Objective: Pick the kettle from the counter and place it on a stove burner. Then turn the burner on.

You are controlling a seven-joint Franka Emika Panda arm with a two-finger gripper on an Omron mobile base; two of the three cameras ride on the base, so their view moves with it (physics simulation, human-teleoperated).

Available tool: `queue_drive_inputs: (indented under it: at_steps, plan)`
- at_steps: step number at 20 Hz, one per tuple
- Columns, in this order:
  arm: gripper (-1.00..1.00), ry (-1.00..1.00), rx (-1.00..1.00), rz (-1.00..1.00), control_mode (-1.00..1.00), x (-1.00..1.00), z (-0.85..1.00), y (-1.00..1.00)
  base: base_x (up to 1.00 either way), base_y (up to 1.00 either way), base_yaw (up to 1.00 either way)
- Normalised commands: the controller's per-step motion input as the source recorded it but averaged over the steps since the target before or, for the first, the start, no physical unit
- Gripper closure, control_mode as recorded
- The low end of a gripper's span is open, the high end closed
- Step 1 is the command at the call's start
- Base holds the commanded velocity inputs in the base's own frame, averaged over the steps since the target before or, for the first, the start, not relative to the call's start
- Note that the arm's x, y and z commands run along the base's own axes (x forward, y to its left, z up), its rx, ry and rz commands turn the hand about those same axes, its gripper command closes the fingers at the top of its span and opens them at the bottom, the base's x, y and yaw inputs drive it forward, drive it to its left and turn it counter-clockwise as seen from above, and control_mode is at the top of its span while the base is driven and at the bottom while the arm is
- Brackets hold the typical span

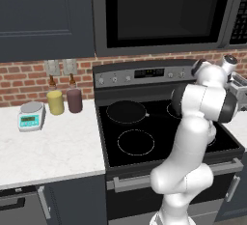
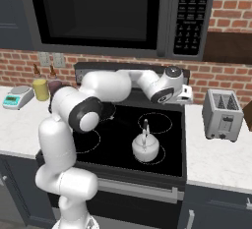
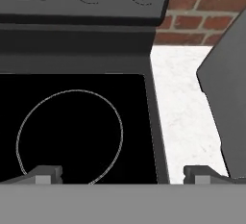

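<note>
Cooktop (image 2: 170, 125): kettle (image 2: 146, 148) on stove burner (image 2: 160, 154); gripper (image 3: 122, 174) wide, holding nothing.

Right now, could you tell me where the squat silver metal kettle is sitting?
In the right base view, the squat silver metal kettle sits on the black glass cooktop's right-front ring, left of the boxy silver toaster.

No readable text: microwave keypad (image 2: 189, 14), stove display (image 1: 149, 73) and scale screen (image 1: 28, 119) are all too blurred to read.
</note>
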Motion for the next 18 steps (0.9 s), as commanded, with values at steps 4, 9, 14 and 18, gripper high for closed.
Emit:
queue_drive_inputs:
  at_steps: [4, 9, 14, 18]
  plan:
    - [-1.00, -0.10, 0.00, 0.00, -1.00, 0.39, 0.00, 0.00, 0.00, 0.00, 0.00]
    - [-1.00, -0.13, 0.00, 0.00, -1.00, 0.35, 0.00, 0.00, 0.00, 0.00, 0.00]
    - [-1.00, -0.16, 0.00, 0.00, -1.00, 0.41, 0.00, 0.00, 0.00, 0.00, 0.00]
    - [-1.00, -0.15, 0.00, 0.00, -1.00, 0.35, 0.00, 0.00, 0.00, 0.00, 0.00]
